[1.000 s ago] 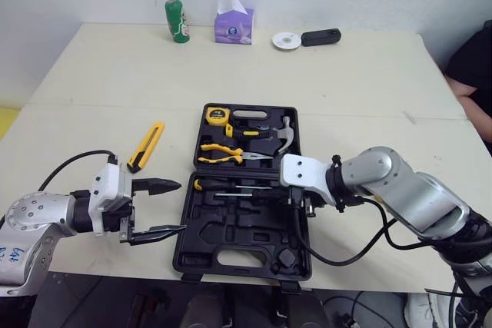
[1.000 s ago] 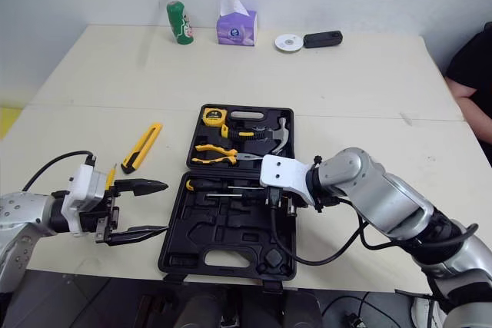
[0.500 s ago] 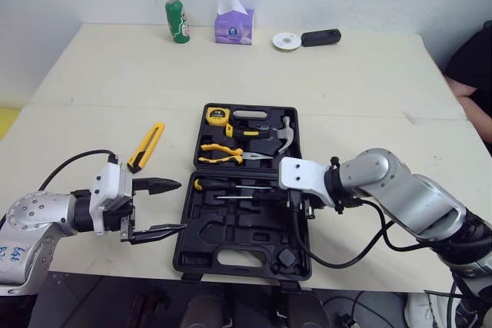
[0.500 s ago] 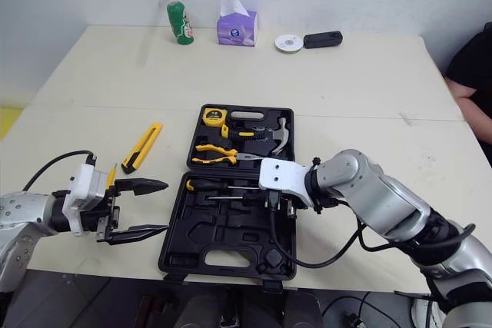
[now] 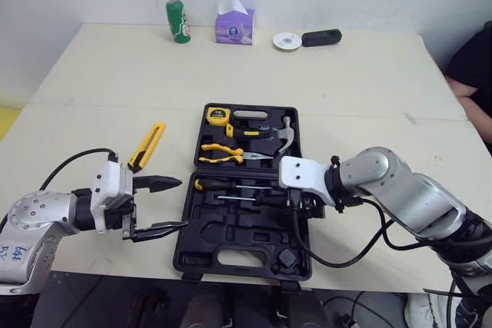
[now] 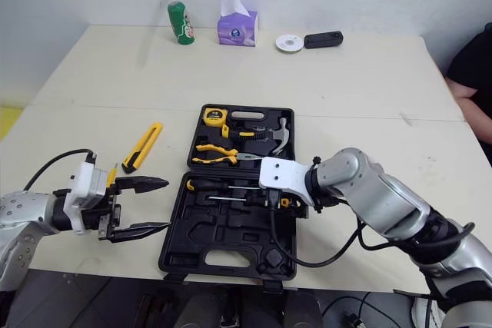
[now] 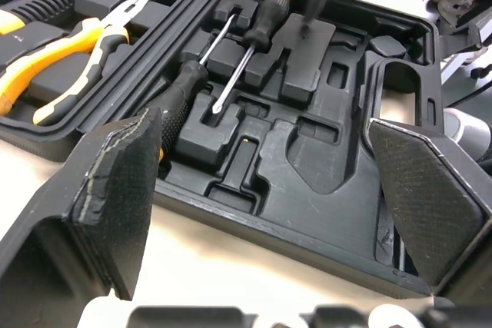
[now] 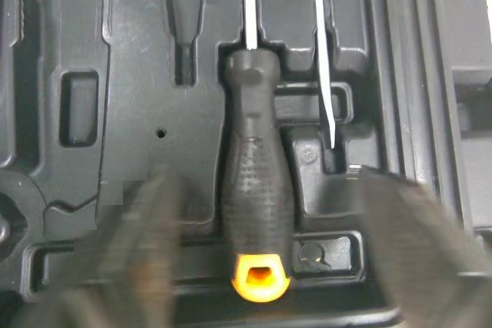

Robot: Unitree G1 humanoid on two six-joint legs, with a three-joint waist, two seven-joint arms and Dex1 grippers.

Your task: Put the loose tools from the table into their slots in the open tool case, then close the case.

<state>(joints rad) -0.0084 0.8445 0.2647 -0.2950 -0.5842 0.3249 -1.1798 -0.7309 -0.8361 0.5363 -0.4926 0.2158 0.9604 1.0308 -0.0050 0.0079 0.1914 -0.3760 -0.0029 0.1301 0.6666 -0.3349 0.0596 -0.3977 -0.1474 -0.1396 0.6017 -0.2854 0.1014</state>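
The black tool case [image 5: 231,230] lies open in the middle of the table, with a tape measure, pliers and a hammer [image 5: 283,134] in its far half. Two screwdrivers lie in slots of the near half. My right gripper [image 8: 261,182] hangs open over one of them, a finger on either side of its black handle with the orange end [image 8: 257,190], not gripping it. My left gripper [image 5: 181,205] is open and holds nothing, just left of the case. A yellow utility knife [image 5: 146,146] lies loose on the table to the left.
Along the far edge stand a green can [image 5: 177,20], a purple tissue box [image 5: 234,24], a white disc [image 5: 286,40] and a black device [image 5: 320,37]. A person sits at the right edge [image 5: 473,74]. A black cable [image 5: 338,255] loops from my right wrist over the case's front corner.
My right gripper's fingers have spread apart and let go of the screwdriver, which now lies in its slot. The left arm has stayed put.
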